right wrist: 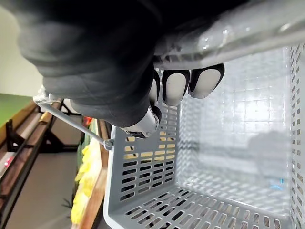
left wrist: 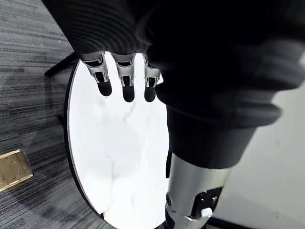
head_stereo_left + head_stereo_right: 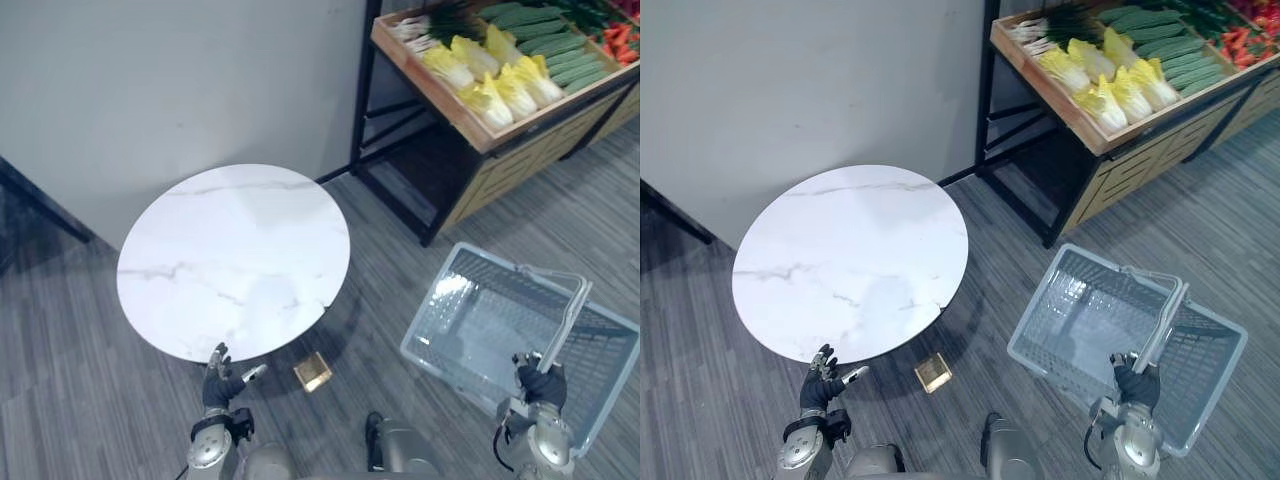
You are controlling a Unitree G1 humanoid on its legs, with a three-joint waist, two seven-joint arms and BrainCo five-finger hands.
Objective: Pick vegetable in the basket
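One right hand apparently grips the basket handle.

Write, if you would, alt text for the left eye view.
The right hand grips the handle of an empty grey basket. The left hand is open beside a round marble table; a vegetable stand stands beyond.

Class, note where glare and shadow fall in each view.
Left eye view: glare on the basket wall, table shadow on the floor; left wrist view: left hand dark against the bright table; right wrist view: right hand dark, basket bottom washed pale.
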